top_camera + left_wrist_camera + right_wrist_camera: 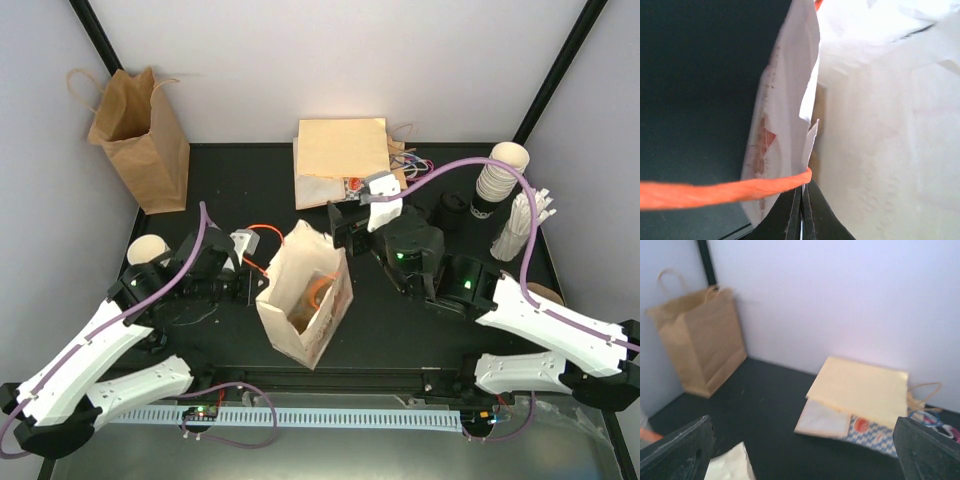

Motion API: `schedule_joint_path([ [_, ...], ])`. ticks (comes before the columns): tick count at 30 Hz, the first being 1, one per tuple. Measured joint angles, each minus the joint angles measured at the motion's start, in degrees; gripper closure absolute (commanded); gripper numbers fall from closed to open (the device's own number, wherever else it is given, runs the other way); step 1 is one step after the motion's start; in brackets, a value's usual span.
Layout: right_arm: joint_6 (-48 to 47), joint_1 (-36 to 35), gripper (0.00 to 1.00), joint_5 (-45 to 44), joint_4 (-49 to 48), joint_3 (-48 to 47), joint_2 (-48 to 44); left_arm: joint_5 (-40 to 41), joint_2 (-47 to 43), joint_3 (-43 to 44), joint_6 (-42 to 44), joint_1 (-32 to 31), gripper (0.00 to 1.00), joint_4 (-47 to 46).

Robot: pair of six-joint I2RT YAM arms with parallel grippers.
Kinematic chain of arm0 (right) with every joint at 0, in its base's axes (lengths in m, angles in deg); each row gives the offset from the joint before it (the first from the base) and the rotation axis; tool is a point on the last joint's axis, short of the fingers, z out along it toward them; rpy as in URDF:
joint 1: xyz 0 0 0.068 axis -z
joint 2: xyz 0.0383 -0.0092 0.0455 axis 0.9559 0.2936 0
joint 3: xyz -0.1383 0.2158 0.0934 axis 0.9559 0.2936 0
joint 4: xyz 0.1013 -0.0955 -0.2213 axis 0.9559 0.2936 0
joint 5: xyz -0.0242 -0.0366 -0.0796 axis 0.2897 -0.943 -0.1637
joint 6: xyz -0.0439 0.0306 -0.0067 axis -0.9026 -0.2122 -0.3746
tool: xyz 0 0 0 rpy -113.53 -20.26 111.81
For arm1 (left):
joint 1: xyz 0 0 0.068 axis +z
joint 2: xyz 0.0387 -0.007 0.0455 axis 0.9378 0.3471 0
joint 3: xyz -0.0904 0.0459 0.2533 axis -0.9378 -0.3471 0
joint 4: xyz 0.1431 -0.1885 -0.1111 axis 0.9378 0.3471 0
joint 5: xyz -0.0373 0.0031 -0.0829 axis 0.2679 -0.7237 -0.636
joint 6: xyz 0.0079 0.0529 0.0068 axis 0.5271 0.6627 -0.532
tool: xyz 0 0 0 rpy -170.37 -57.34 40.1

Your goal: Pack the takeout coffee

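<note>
The left gripper (802,196) clenches the white bag (305,305) at its left rim, mouth open upward; the right gripper (352,222) hangs released behind it. The takeout coffee (455,207) stands far right by the stacked cups (497,180), its black lid blurring into the table (230,170).

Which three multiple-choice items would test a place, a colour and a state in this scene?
1. Where does the upright brown bag stand? A. front right B. back left C. centre
2. What colour is the handle of the open bag? A. orange B. blue C. green
3. How is the left end effector? A. wide open B. out of view C. shut on the open bag's rim

Answers: 1 B, the top view shows it in the far left corner. 2 A, an orange cord crosses the left wrist view. 3 C, its fingers are pressed together on the paper edge.
</note>
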State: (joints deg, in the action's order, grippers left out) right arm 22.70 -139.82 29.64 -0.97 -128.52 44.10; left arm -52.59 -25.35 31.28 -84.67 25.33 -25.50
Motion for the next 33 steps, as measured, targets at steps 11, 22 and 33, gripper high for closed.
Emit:
schedule_joint_path([
  [11,-12.1,0.7,0.00,-16.2,-24.1,1.5,-0.9,1.8,0.3,0.9,1.9,0.0,0.98,0.2],
  [22,-4.6,4.0,0.00,-3.6,9.8,-16.2,3.7,3.7,0.7,4.7,12.9,0.0,0.98,-1.5],
  [33,3.8,5.0,0.00,12.9,34.1,-12.3,4.1,5.9,5.6,7.3,32.4,0.0,0.98,-1.9],
])
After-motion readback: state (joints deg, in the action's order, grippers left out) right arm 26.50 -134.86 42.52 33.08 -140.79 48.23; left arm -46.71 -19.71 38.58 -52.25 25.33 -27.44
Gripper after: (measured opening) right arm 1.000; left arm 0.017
